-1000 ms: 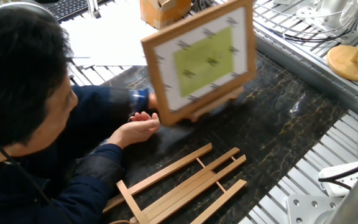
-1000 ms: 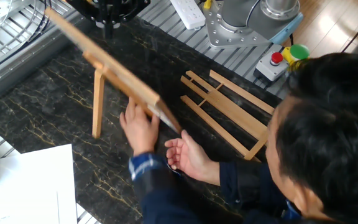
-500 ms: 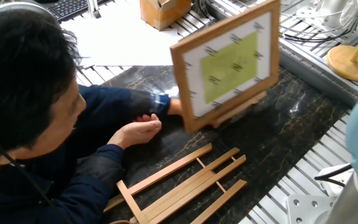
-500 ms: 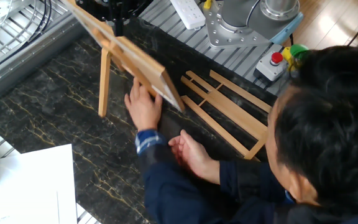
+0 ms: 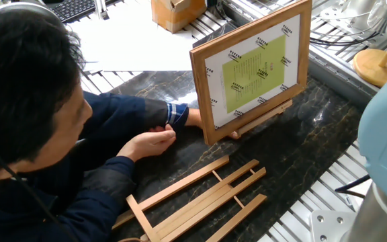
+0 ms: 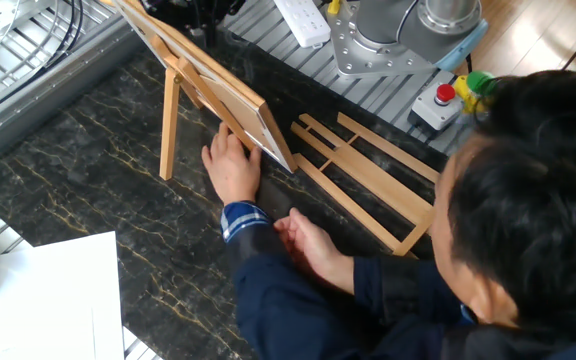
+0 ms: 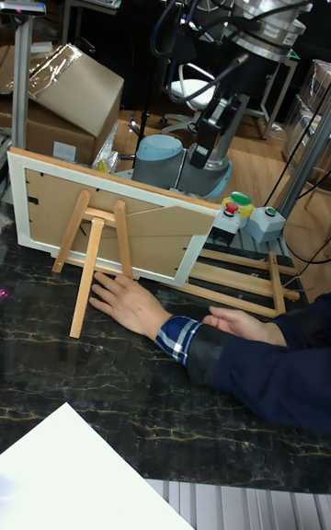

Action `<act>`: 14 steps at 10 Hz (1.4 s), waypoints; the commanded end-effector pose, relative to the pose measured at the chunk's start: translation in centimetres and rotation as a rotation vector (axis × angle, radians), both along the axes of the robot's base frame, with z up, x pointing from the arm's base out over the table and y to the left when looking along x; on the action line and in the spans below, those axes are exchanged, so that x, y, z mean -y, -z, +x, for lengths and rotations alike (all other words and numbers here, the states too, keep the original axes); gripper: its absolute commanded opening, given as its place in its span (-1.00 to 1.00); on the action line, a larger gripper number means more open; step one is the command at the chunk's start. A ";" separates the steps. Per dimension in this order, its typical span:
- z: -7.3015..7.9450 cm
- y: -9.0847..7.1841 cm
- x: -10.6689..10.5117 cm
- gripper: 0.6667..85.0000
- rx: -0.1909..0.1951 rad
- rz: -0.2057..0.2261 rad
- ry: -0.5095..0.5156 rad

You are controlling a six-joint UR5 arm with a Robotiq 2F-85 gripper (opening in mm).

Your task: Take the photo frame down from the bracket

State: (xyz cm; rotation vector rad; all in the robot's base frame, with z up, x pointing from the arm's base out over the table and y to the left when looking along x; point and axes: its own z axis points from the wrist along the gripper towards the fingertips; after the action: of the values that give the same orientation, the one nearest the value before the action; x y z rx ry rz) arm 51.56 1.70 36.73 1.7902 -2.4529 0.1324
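So the photo frame (image 5: pixel 254 70) sits propped on the little bracket (image 7: pixel 90 259), landscape, long side running along the table (image 5: pixel 314 141), leaning back on the prop. The printed face points at another fixed camera; the back faces the tall camera. The gripper hangs above the table beyond the frame, but I can't tell if it's spread or closed. The arm base (image 6: pixel 408 30) is over by the frame's far end. A person's hand (image 6: pixel 233 170) is right at the frame's near corner. The spare easel (image 5: pixel 200 198) lies flat nearby.
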 end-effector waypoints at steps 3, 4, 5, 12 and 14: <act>-1.2 -0.1 -0.5 0.75 -0.078 0.032 -0.270; -1.2 -0.2 0.1 0.75 -0.082 0.012 -0.275; -1.4 -0.3 0.7 0.68 -0.088 -0.012 -0.252; -2.7 -0.3 0.2 -0.98 -0.105 -0.007 -0.007; -3.0 -0.4 0.0 -0.66 -0.116 0.002 -0.020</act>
State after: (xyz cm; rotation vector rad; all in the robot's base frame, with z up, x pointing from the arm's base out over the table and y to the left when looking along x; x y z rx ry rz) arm 49.08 1.19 37.02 1.7757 -2.3536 0.0644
